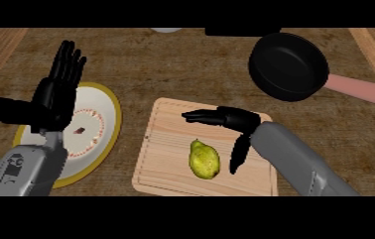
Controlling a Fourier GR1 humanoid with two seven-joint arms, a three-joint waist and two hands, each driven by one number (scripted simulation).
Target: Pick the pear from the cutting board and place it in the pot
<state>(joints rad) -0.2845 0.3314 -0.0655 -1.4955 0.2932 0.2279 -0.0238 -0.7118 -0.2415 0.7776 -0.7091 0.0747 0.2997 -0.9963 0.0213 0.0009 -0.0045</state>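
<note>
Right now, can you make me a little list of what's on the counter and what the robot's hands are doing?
pear: lying on the cutting board, yellow-green
cutting board: light wood, mid-counter
pot: black, pink handle, far right, nothing inside
plate: white with yellow rim, at left
right hand: open above the board, beside the pear, not holding it
left hand: open, fingers up, resting over the plate

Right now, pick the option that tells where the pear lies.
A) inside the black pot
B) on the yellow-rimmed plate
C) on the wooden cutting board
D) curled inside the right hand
C: the pear lies on the cutting board, with the open right hand just above and beside it, not holding it, while the pot holds nothing.
</note>
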